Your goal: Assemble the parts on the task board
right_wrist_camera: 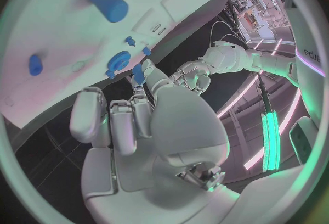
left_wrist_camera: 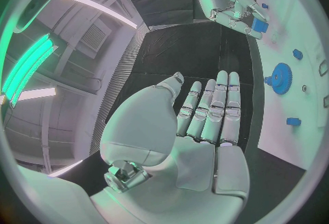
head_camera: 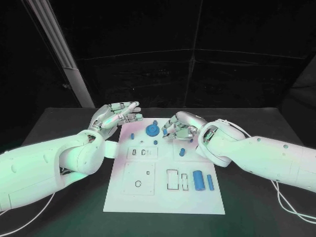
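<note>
White task board (head_camera: 130, 197), flat and rectangular, lies mid-table. Smooth blue cylinder (head_camera: 198, 180) at its 4 o'clock; toothed blue gear (head_camera: 151, 131) at 12. Right hand (head_camera: 178, 126) pinches a small blue block (left_wrist_camera: 258, 25) above the far edge. Left hand (head_camera: 115, 116) is empty, fingers apart, at 11.

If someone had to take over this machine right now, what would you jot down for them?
Left robot hand: holds nothing, fingers straight, just off the task board's far left corner.
Right robot hand: pinches a small blue part over the far end of the board.
On the board: blue gear at the far end, two blue cylinders near the right edge, small pieces scattered between.
Done: unclear. Left: seat the pinched part, then probably the cylinders.
</note>
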